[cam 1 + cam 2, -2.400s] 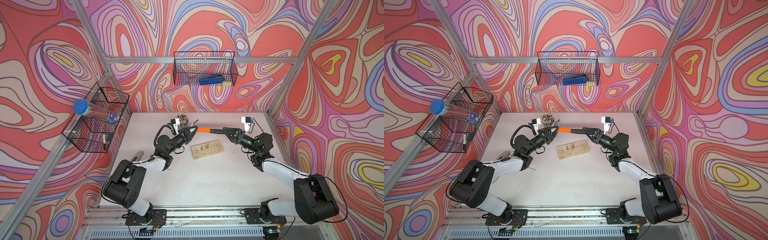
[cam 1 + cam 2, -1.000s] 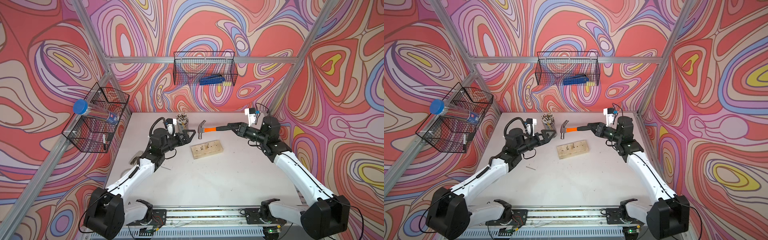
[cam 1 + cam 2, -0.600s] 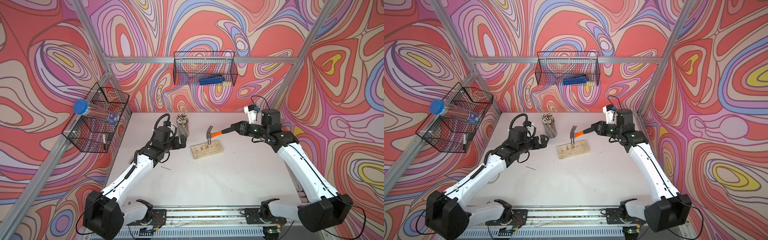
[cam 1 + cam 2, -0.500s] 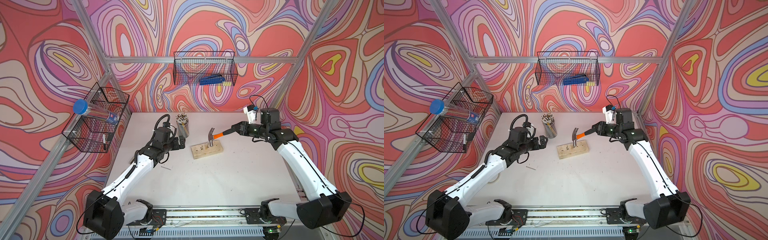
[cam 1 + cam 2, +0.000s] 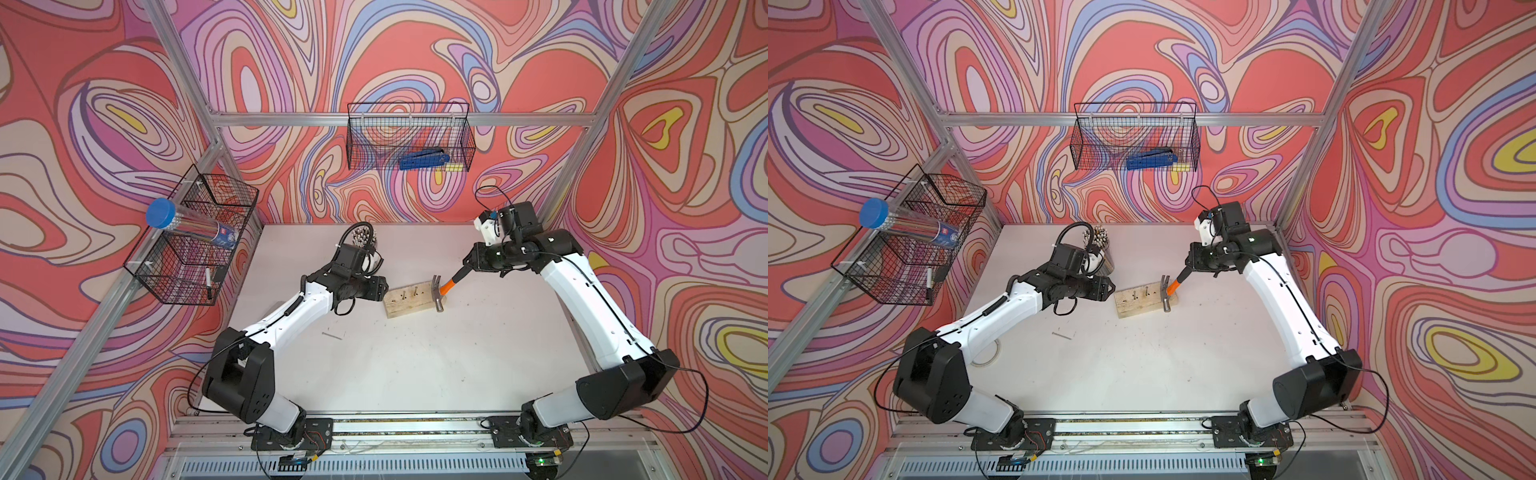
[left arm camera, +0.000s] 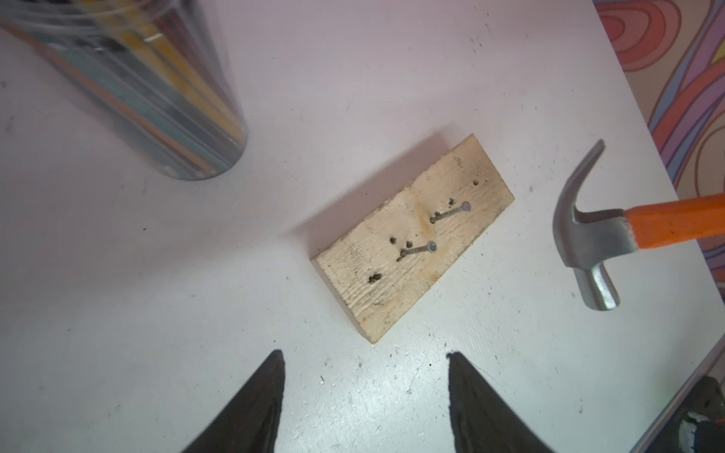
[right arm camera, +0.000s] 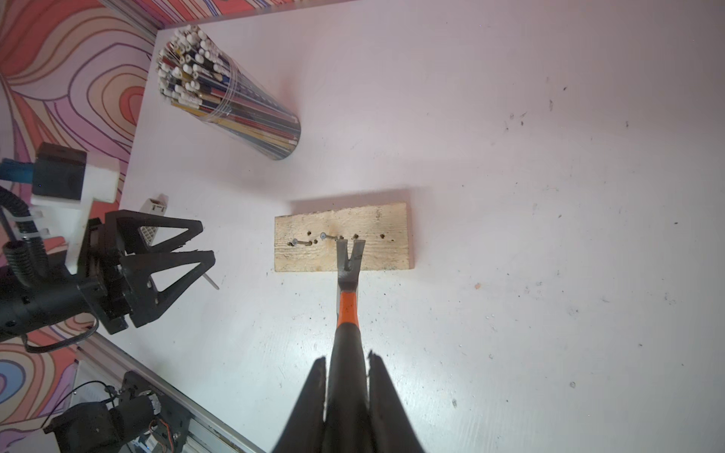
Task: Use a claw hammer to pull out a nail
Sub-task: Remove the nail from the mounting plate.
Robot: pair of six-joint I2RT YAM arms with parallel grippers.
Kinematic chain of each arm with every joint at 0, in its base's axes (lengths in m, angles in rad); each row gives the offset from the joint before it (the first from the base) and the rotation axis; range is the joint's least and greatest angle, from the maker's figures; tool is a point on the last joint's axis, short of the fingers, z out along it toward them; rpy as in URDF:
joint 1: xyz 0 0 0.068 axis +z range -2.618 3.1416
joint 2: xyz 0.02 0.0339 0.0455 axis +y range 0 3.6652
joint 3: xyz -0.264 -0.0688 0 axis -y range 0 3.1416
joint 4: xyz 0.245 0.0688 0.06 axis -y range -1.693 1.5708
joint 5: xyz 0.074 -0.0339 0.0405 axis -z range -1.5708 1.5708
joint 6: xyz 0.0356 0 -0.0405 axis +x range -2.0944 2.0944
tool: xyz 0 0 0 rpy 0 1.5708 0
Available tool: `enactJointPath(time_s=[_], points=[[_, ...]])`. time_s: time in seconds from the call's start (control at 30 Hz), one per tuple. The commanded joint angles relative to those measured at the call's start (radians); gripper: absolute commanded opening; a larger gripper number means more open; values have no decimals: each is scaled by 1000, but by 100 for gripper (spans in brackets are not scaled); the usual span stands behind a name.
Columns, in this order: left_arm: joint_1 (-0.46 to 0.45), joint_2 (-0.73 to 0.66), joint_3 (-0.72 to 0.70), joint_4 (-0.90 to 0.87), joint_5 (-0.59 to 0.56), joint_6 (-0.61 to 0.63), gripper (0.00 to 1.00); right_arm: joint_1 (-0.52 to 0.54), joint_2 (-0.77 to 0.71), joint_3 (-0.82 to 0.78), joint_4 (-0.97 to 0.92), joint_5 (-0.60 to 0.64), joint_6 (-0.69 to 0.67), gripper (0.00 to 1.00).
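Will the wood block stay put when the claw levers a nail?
Likely slides or lifts: the wood block lies loose on the smooth table, with the left gripper open and short of it. Small and thin, so probably light.

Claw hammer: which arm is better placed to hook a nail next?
Right: the right gripper is shut on the claw hammer, claw hovering near a nail in the wood block; the left gripper is open and empty.

Polished steel on the orange-handled claw hammer [image 6: 580, 235]; rough, pale bare wood in the rectangular block [image 6: 408, 282]; a scuffed matt white tabletop [image 6: 196, 274].
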Motion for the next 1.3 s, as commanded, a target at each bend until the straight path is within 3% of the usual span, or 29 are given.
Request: enactJointPath(time_s=[0.0, 0.13, 0.43, 0.83, 1.27], points=[[-20, 71, 83, -103, 50, 126, 66, 25, 34, 98, -64, 19, -20, 0], [-37, 159, 169, -157, 94, 192, 64, 62, 92, 167, -122, 52, -39, 0], [-77, 302, 273, -211, 62, 269, 62, 89, 168, 239, -160, 36, -27, 0], [-99, 376, 261, -155, -84, 291, 60, 121, 243, 303, -205, 16, -31, 0], [-121, 416, 233, -147, -97, 305, 59, 144, 378, 418, -252, 40, -32, 0]])
